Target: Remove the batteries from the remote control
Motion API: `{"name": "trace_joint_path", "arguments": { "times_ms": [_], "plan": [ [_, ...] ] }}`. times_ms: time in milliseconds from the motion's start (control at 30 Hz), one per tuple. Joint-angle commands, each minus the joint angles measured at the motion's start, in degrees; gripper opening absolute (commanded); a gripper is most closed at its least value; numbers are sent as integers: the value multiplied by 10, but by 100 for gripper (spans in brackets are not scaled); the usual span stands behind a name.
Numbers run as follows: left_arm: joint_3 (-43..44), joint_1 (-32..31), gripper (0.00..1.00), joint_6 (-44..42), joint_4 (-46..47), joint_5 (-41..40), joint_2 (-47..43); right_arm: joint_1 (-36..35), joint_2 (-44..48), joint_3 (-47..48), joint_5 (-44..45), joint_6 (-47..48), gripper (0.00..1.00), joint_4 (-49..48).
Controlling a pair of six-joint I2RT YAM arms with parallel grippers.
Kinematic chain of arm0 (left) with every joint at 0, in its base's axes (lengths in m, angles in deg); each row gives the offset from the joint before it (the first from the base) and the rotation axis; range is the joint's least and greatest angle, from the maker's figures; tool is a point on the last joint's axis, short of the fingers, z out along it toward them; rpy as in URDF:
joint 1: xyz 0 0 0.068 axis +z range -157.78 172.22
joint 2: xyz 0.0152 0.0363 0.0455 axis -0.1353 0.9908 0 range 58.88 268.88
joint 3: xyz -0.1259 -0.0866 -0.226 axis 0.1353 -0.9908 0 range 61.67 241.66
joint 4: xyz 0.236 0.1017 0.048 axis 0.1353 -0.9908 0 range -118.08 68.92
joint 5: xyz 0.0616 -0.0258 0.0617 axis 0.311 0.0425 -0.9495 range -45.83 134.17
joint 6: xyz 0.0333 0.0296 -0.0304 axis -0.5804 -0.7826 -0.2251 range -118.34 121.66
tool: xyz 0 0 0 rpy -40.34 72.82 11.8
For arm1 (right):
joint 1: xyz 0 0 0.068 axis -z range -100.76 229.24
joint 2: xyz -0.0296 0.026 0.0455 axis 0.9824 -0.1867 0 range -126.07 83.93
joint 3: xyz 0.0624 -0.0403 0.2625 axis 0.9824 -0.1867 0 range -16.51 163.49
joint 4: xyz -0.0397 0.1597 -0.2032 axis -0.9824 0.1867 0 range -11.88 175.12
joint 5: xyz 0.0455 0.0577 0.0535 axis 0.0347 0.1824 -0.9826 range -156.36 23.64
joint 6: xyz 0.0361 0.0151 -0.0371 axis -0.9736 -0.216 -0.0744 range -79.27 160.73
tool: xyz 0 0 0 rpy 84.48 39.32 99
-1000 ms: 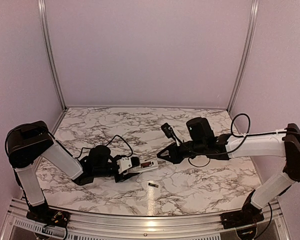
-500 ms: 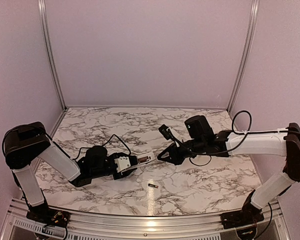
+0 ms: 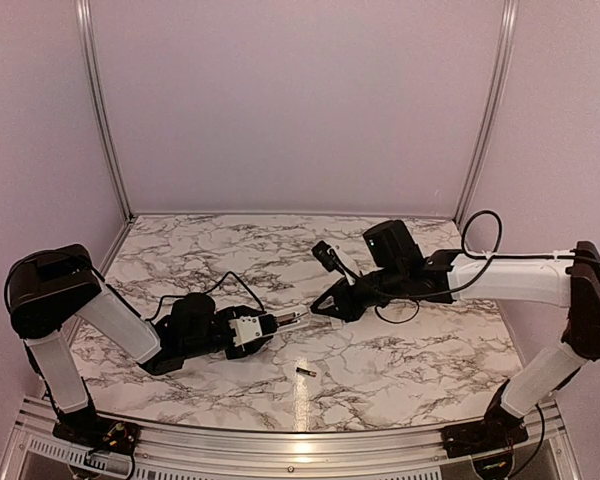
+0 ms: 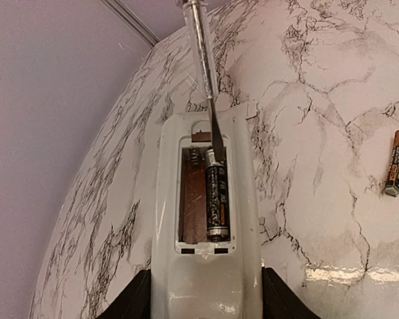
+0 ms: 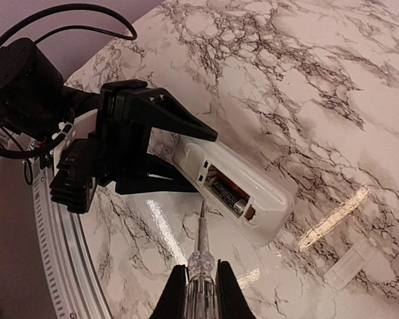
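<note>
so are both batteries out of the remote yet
No, one battery sits in the remote control's open compartment, while the other battery lies on the table.

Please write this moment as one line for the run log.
left fingers: hold remote | right fingers: hold screwdriver, tip near seated battery | other battery: on table

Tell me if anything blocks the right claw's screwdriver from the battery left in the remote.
Nothing visible does. The compartment in the remote lies open, and the tip of the screwdriver is held off the battery, near its end away from the left claw.
</note>
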Motion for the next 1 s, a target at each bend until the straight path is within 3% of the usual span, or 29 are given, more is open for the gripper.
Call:
{"name": "trace_joint_path", "arguments": {
  "times_ms": [0,400,967],
  "plan": [
    [-8,-5,0,-11,16,-8,-13,-5,-27,44,20,-7,0,45],
    [-18,-15,0,-43,3,-13,-33,-6,-63,87,6,7,0,81],
    [-43,-32,0,-91,56,-62,-35,-12,-80,115,18,13,0,121]
  ]
}}
